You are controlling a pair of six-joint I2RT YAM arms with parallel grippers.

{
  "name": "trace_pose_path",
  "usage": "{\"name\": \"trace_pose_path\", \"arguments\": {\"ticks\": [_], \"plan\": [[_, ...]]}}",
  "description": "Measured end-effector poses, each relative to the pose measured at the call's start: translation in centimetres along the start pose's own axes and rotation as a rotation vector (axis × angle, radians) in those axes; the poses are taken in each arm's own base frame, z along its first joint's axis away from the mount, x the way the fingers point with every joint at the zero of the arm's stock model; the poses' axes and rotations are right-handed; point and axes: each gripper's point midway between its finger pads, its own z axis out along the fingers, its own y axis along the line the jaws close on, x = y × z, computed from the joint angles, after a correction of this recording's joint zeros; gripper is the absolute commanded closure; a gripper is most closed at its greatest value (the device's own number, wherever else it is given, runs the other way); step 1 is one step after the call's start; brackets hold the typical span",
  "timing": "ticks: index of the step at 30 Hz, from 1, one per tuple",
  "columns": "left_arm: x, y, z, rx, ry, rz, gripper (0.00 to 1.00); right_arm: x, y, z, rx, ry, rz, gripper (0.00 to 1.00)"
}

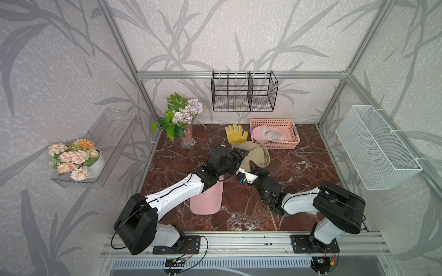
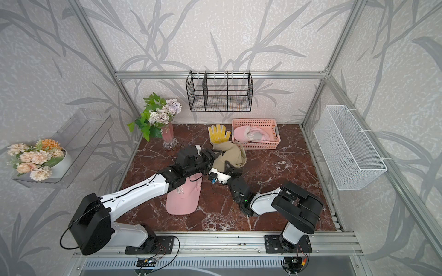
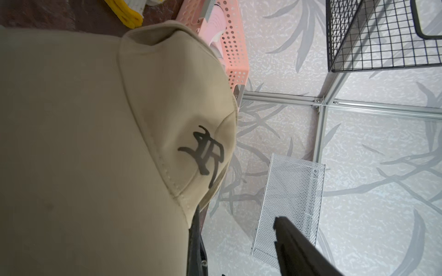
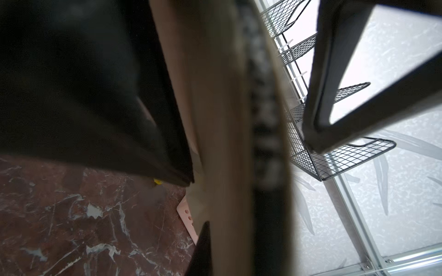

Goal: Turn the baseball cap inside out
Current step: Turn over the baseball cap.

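The beige baseball cap (image 1: 257,153) (image 2: 235,153) with a dark embroidered letter is lifted off the marble table (image 1: 299,191) between my two grippers, its crown facing the left wrist camera (image 3: 95,143). My left gripper (image 1: 245,153) (image 2: 216,153) (image 3: 236,219) stands open against the cap's left side. One finger lies along the fabric edge and the gap between the jaws holds nothing. From the near side my right gripper (image 1: 253,166) (image 2: 227,165) (image 4: 234,239) is open around the cap's edge, with beige fabric (image 4: 222,143) between its fingers.
A pink cap (image 1: 207,200) (image 2: 183,198) lies on the table under my left arm. Behind the beige cap are a yellow glove (image 1: 235,135), a pink basket (image 1: 275,123) holding pink items, and a flower vase (image 1: 187,138). A black wire rack (image 1: 244,95) and a white mesh basket (image 1: 378,148) hang on the walls.
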Motion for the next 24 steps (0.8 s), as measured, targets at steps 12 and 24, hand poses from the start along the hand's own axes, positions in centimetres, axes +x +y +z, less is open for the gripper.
{"name": "trace_pose_path", "arguments": {"ticks": [12, 24], "plan": [[-4.1, -6.0, -5.7, 0.1, -0.298, 0.52, 0.08, -0.4, -6.7, -0.6, -0.18, 0.122, 0.416, 1.0], [-1.2, -11.5, -8.1, 0.138, -0.26, 1.6, 0.0, 2.9, -5.1, -3.9, -0.518, 0.308, 0.73, 1.0]]}}
